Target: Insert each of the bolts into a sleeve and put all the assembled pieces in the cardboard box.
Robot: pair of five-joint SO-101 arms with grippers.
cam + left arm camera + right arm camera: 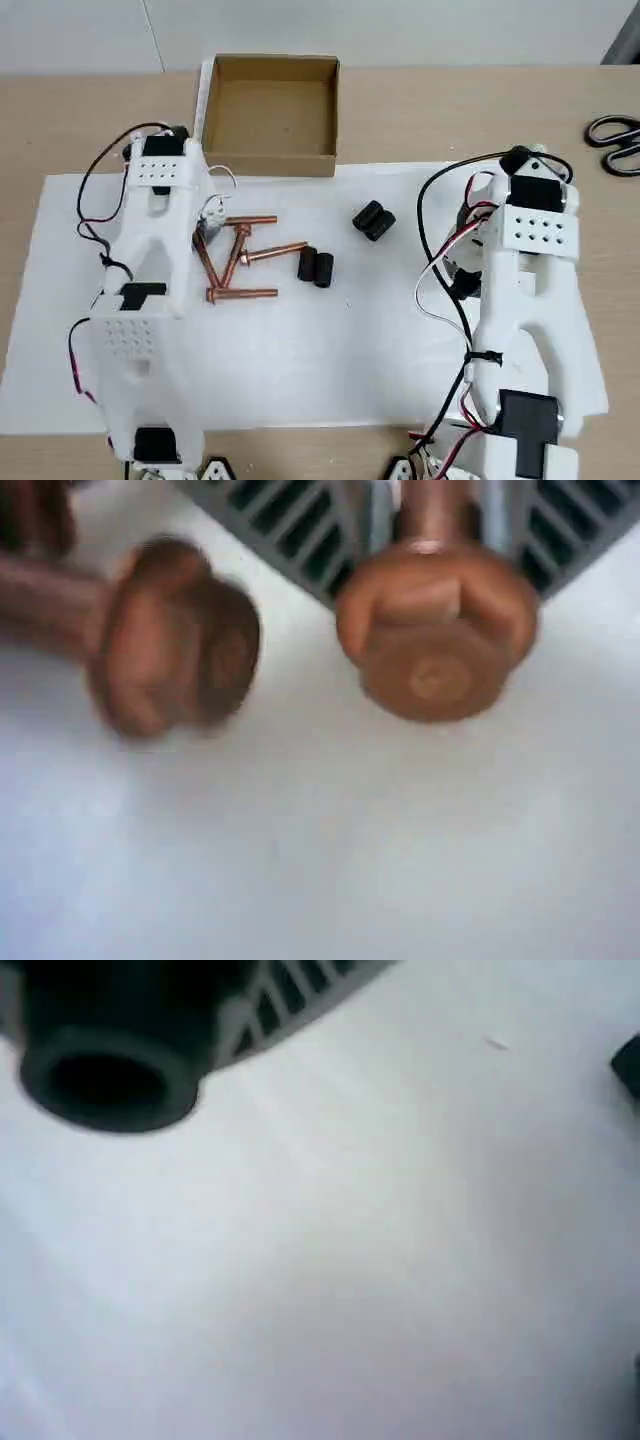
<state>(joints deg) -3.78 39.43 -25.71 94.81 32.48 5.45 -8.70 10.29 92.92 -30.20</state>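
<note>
- Step in hand (our reading): mating the 1st bolt w/ the 1st sleeve. Nothing is assembled yet, and we see nothing inside the box [270, 162].
- L gripper [432, 510]: closed narrow on the bolt [435, 640], w/ ribbed fingers [270, 520] either side of the shank. The head faces the wrist cam, low over the white sheet [320, 860]. A 2nd bolt [165, 640] lies just beside it.
- R gripper [120, 1005]: appears clamped on a sleeve [110, 1080], bore open toward the cam, also close above the sheet.
- High view: L arm [160, 240] stands over the loose bolts [240, 294], fanned at the sheet's left. The near pair [315, 267] and far pair [373, 220] of sleeves lie mid-sheet. R arm [530, 270] is well apart at the right, and the box sits beyond the sheet's far edge.
- Lift: we'd raise both parts off the sheet first, so the 2nd bolt isn't dragged, then meet between the arms.
- Alignment: shank & bore should sit on one line before any push. We'd keep the sleeve fixed and feed the bolt slowly.
- Grip: the free shank length is hidden from us. If it is short, regrip before feeding.
- Risk: smooth round parts may swivel in the fingers under side load. If it binds, back off & re-line rather than force it.
</note>
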